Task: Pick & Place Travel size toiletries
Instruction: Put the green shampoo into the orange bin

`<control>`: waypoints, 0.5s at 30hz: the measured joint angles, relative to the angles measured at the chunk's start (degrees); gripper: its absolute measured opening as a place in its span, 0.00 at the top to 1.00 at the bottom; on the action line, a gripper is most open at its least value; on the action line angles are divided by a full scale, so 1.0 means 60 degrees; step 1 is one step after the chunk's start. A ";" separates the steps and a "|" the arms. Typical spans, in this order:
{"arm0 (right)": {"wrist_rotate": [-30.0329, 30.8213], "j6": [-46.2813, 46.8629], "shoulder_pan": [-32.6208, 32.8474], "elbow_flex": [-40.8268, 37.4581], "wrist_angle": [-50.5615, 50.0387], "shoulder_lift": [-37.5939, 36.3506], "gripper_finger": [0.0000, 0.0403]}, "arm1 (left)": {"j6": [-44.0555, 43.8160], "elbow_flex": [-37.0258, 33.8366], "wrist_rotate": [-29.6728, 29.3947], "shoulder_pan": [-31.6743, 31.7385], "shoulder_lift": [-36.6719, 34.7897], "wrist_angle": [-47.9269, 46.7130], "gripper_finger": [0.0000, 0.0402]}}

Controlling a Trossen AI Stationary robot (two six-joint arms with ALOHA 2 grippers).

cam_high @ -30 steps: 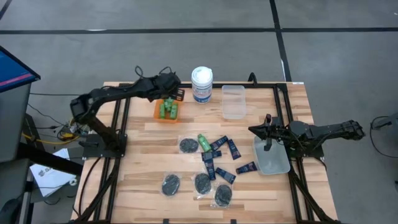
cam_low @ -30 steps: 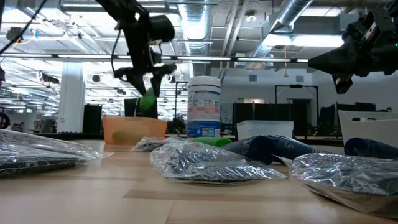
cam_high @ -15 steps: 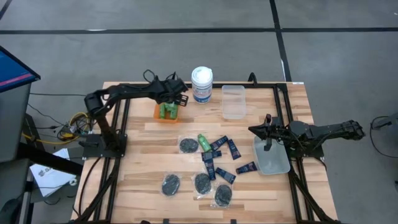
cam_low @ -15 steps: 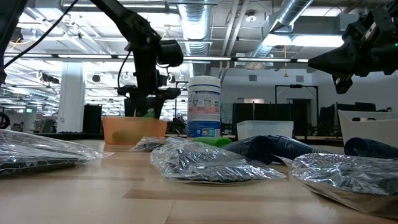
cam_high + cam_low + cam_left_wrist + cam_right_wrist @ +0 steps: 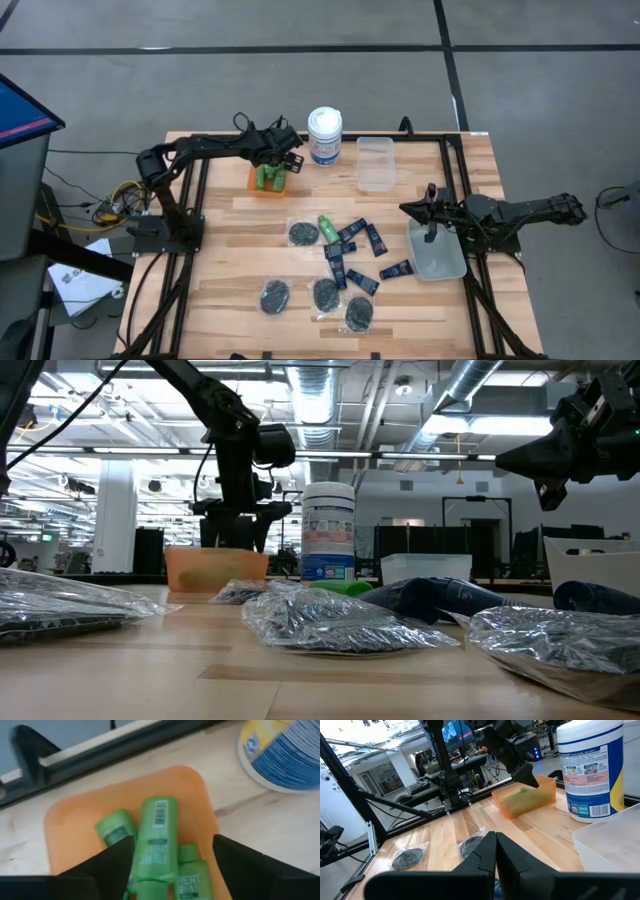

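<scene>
My left gripper (image 5: 272, 168) stands open above the orange bin (image 5: 268, 178), fingers pointing down into it. In the left wrist view a green bottle (image 5: 157, 840) lies between the fingers on top of two other green bottles (image 5: 114, 827) in the bin (image 5: 65, 820). More toiletries lie mid-table: a green bottle (image 5: 326, 229), navy tubes (image 5: 360, 240) and black discs in clear packets (image 5: 303, 234). My right gripper (image 5: 405, 208) is shut and hangs level above the table's right side, touching nothing.
A large white canister (image 5: 324, 135) stands just right of the orange bin. A clear bin (image 5: 375, 163) sits at the back, and another clear bin (image 5: 437, 250) lies under the right arm. Bare wood shows along the near left of the table.
My left gripper has come down over the orange bin with a green bottle, tipping a little, and has opened. The bottle no longer shows between the fingers in the low view; it now lies in the bin on the other bottles.
</scene>
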 joint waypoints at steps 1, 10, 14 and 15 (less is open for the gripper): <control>0.0000 0.0003 0.0000 -0.0002 0.0000 0.0000 1.00 | 0.0022 0.0000 0.0123 0.0000 -0.0026 -0.0007 0.29; 0.0000 0.0000 0.0003 0.0001 0.0000 0.0000 1.00 | 0.3078 -0.0007 0.2508 -0.0553 -0.1520 0.1269 0.25; 0.0000 0.0001 0.0001 0.0000 0.0003 0.0000 1.00 | 0.4847 0.0000 0.4366 -0.1166 -0.2206 0.2291 0.27; 0.0000 0.0000 0.0003 0.0001 0.0003 0.0000 1.00 | 0.5348 0.0001 0.4513 -0.1405 -0.2289 0.2593 0.27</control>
